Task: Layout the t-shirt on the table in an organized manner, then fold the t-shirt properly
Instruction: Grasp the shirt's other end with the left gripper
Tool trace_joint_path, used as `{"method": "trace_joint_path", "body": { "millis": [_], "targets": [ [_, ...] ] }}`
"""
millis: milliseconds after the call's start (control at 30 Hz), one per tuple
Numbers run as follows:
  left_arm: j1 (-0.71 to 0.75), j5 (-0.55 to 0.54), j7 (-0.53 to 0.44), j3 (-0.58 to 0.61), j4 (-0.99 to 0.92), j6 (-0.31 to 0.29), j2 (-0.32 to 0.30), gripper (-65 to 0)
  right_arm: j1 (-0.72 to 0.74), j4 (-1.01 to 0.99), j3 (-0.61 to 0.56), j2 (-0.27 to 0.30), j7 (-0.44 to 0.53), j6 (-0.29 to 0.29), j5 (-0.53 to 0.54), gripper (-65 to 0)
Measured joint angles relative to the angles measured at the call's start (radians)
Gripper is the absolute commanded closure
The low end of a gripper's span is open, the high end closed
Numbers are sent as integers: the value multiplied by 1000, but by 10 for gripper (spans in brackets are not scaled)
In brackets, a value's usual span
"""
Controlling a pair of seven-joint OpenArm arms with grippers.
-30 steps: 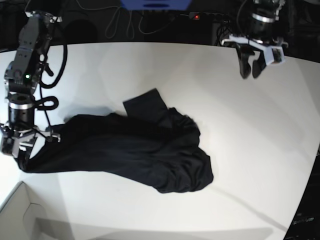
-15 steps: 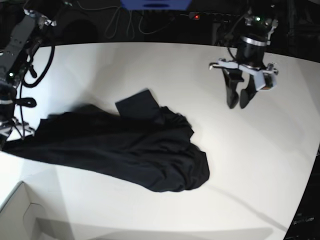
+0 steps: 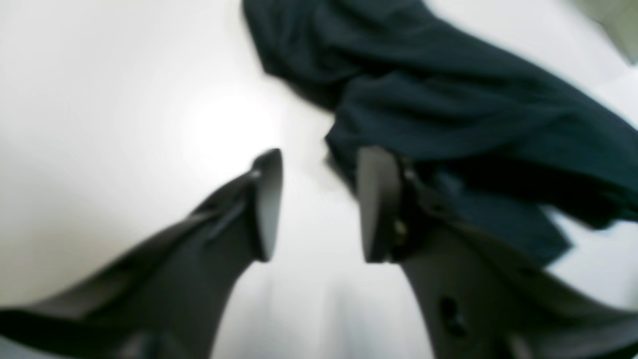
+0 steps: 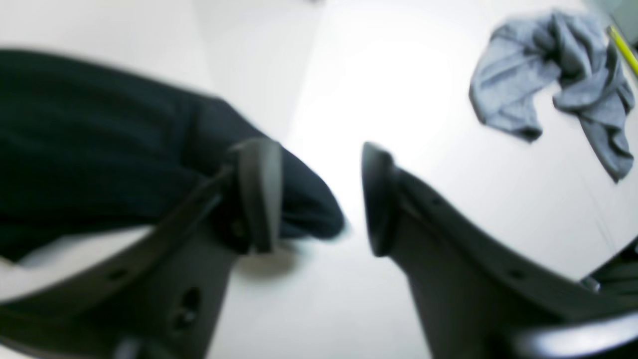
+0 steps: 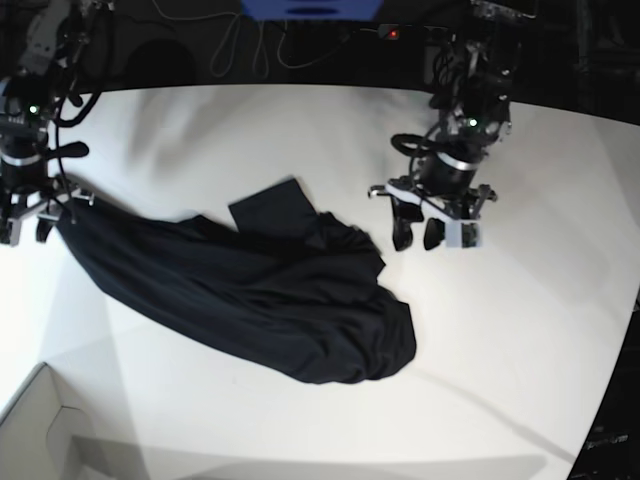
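While both claws stand apart, the t-shirt [image 5: 250, 290] lies bunched across the table [image 5: 520, 330].
Compared with a second ago, the right gripper [image 4: 314, 199] has let go, its jaws wide beside the shirt's end near the table's left edge; the left gripper [image 5: 418, 232] has come down from the far edge, jaws parted and empty, close to the shirt's crumpled right side.

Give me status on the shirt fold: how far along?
Early layout stage. Done: nothing folded; the t-shirt lies in a bunched diagonal heap on the table. In hand: right claw stands open at the shirt's end, left claw open beside the opposite bunched edge. Left: spread flat, straighten sleeves, then every fold.
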Motion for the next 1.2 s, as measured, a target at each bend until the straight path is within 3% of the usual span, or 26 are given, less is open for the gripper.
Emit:
{"method": "trace_joint_path", "body": {
  "millis": [167,500,600,733,767,867,967,1200],
  "targets": [
    [-67,3,-5,2,-98,-4,32,-291,-44,0,0,-3,-3,0,-5,-301],
    [-209,0,-8,153,-319,-5,43,-283,-86,0,0,-5,0,0,0,-301],
    [-234,0,-13,170,-366,-8,46,-205,-100,0,0,-5,3,0,0,-301],
    [-262,-3,-45,158,-425,-8,55,0,-114,0,0,-5,-3,0,0,-301],
    [-263,-3,-47,158,-426,-8,54,0,-113,0,0,-5,-3,0,0,-301],
    [-226,-1,-8,158,-353,-2,48,0,-113,0,0,-5,3,0,0,-301],
    [-116,-9,10,129,-161,-4,3,-2,-113,0,-3,-6,0,2,2,-301],
    [134,-8,-13,-70,249,-5,-96,-2,-101,0,-11,-57,0,2,5,-301]
  ]
}}
